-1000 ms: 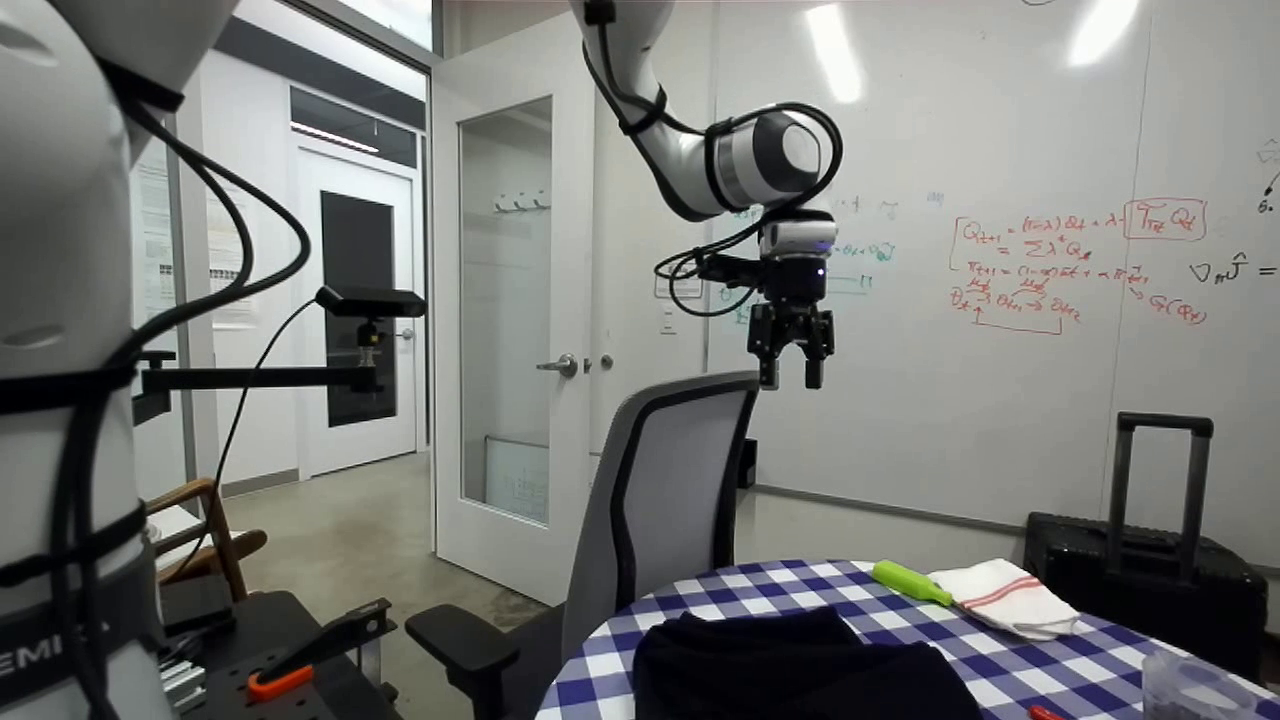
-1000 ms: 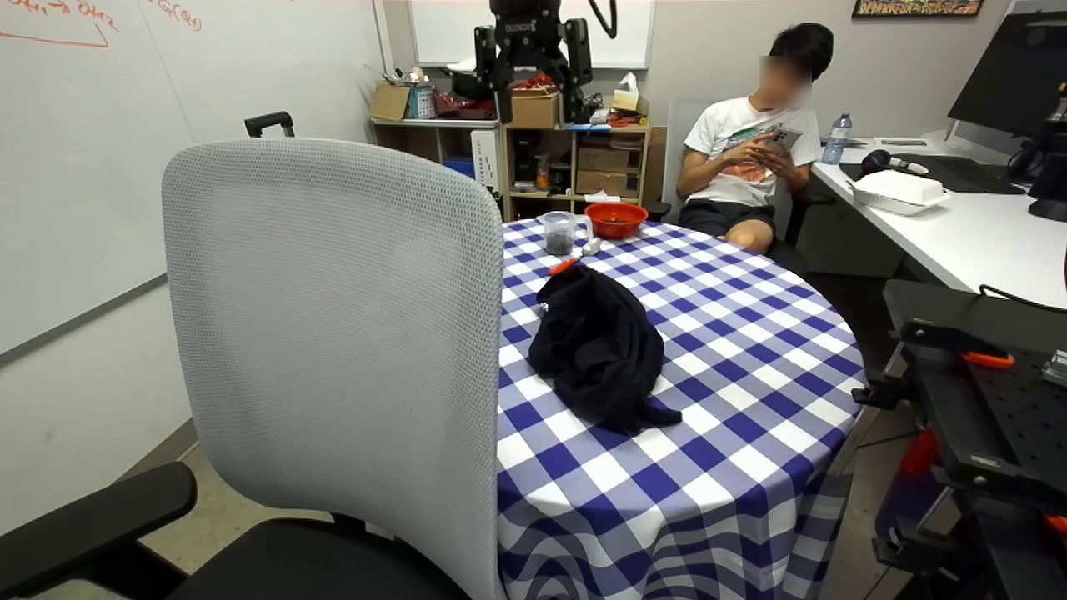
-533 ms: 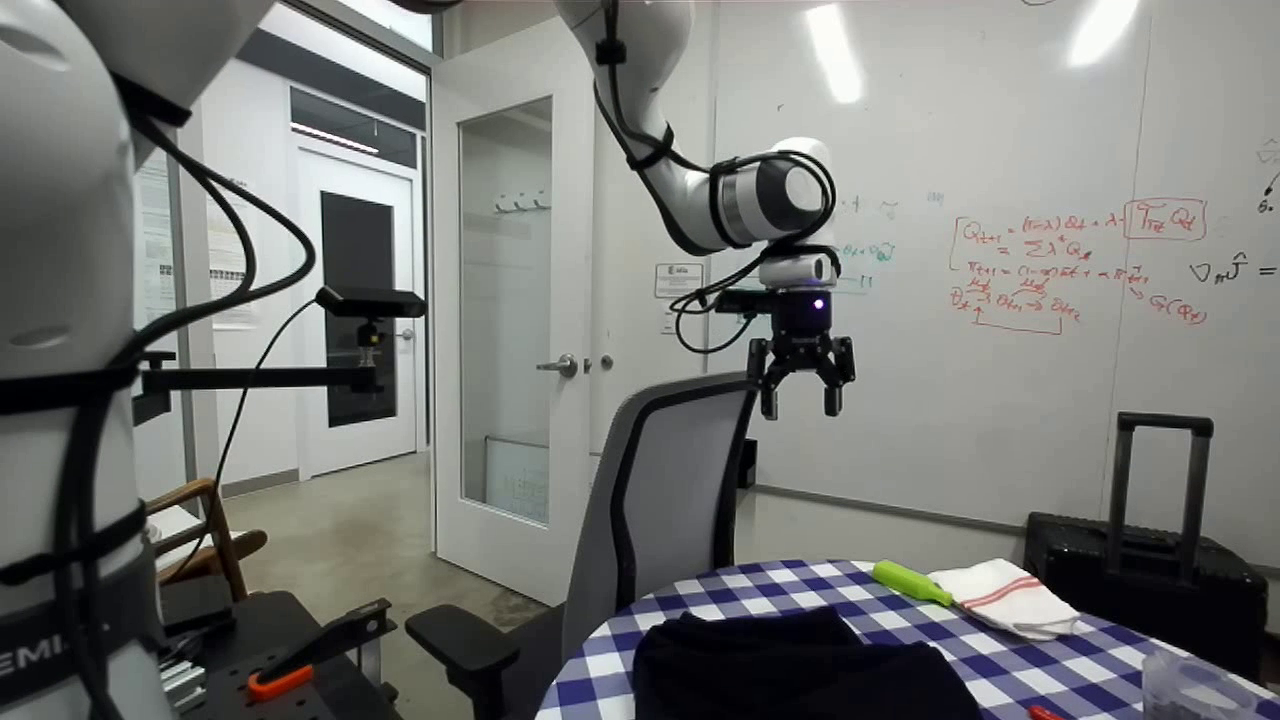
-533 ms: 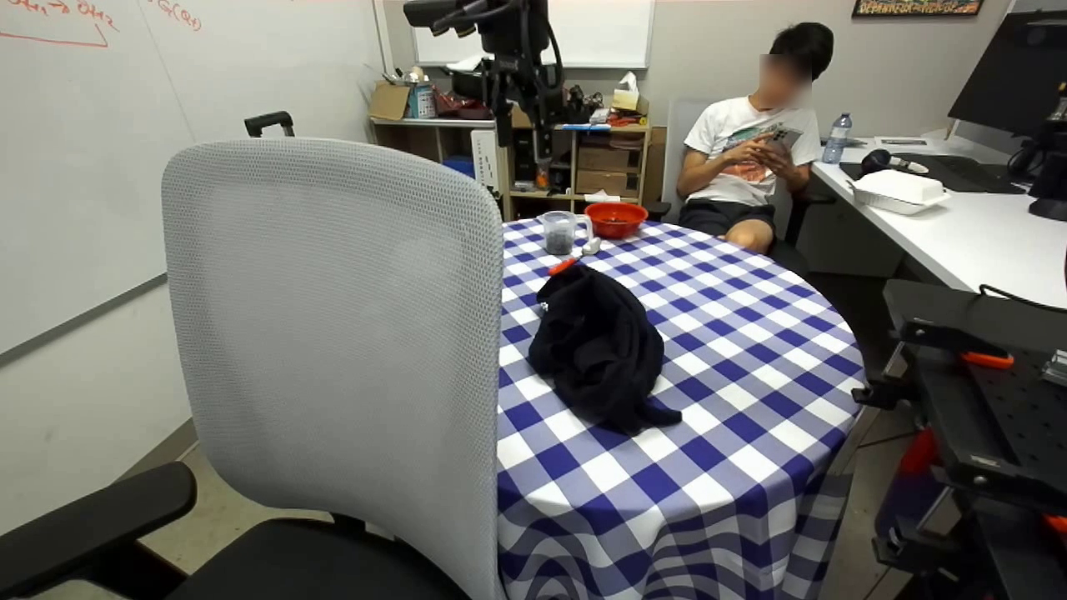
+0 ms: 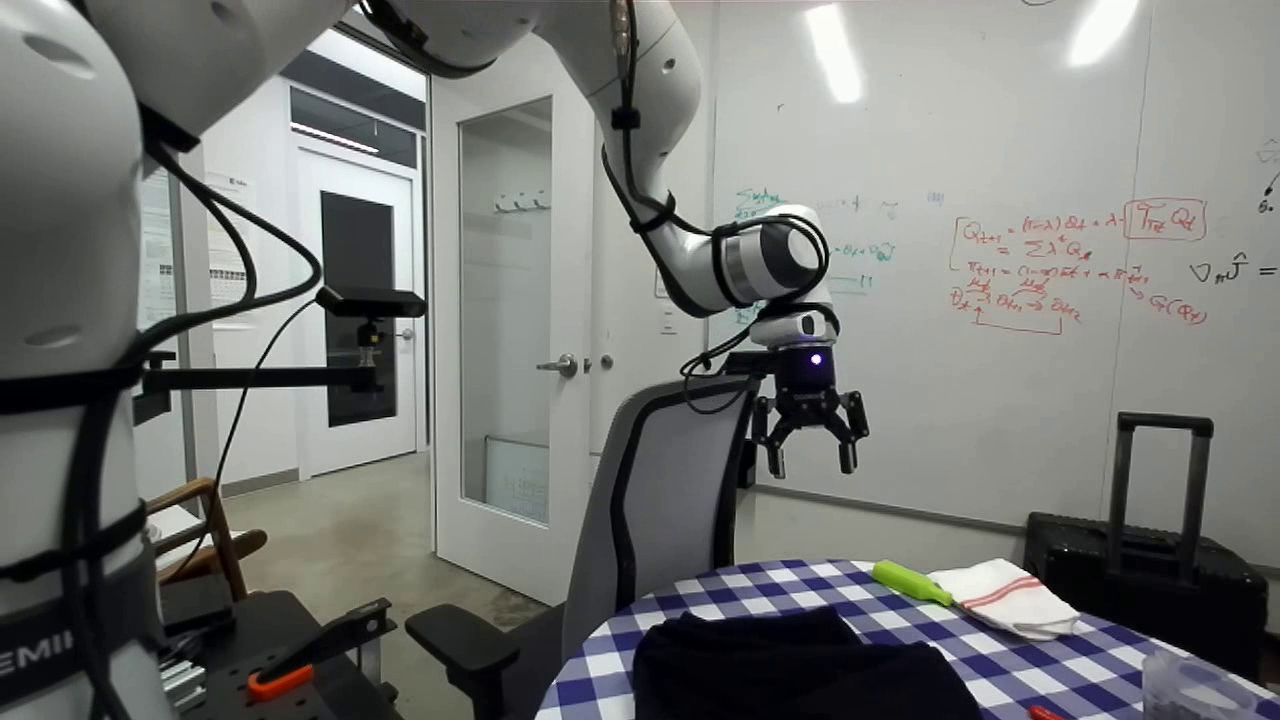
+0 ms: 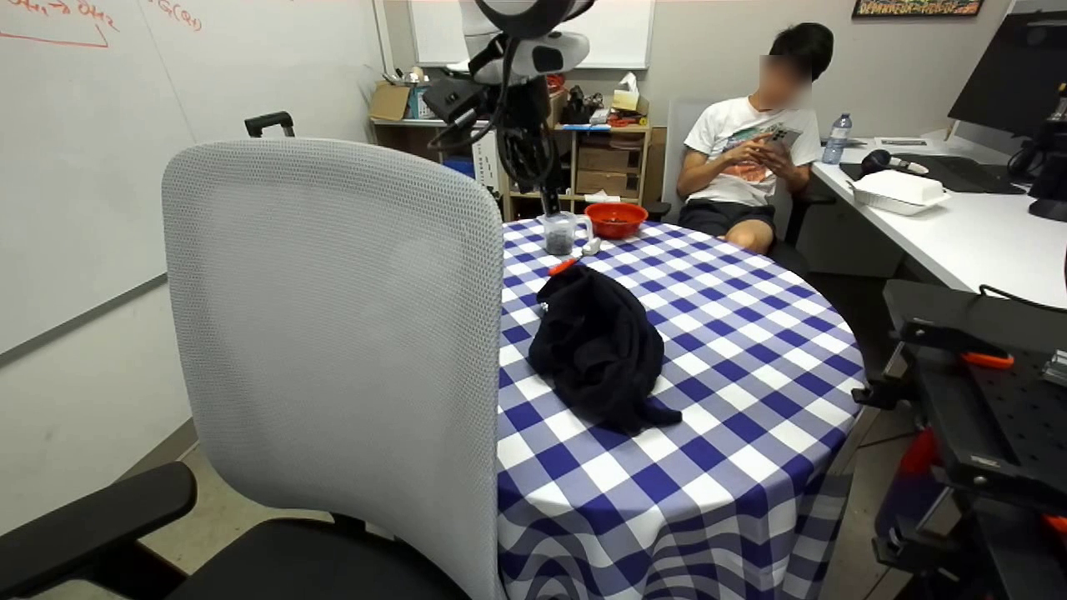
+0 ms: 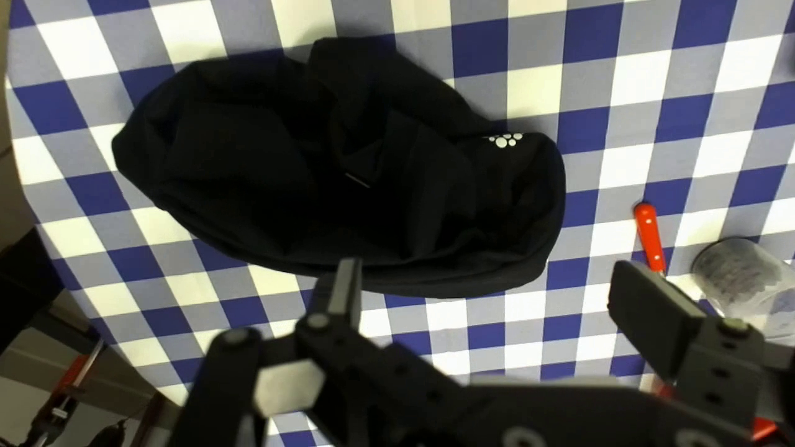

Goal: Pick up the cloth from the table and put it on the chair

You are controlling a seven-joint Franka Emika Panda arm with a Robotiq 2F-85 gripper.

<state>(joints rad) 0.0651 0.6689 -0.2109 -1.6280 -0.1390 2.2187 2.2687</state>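
In an exterior view, you have the pincer [image 5: 812,465] hanging in the air, higher than the far edge of the bench [image 5: 1060,670], which is covered in blue and white checks. It is released: its two fingers [image 5: 848,458] stand apart. The black cloth [image 5: 800,670] lies on the bench, near the left edge. The chair [image 5: 675,490] stands behind the far left edge, and along the far edge you find a green handle [image 5: 910,582] just beside a white towel [image 5: 1010,600] with red stripes.

In an exterior view, a red bowl [image 6: 615,223] and a clear cup [image 6: 558,239] are near the far edge of the bench, and the chair's back hides the left edge from you. The cloth lies crumpled between the chair and the right edge. Here the pincer is much hidden, so you cannot judge its opening from this side.

In the wrist view, you look down on the whole cloth; one end points to the left edge of the bench. A red handle [image 7: 649,236] lies between the cloth and the cup. The fingers are wide apart, and one of them overlaps the cloth's lower border in your sight.
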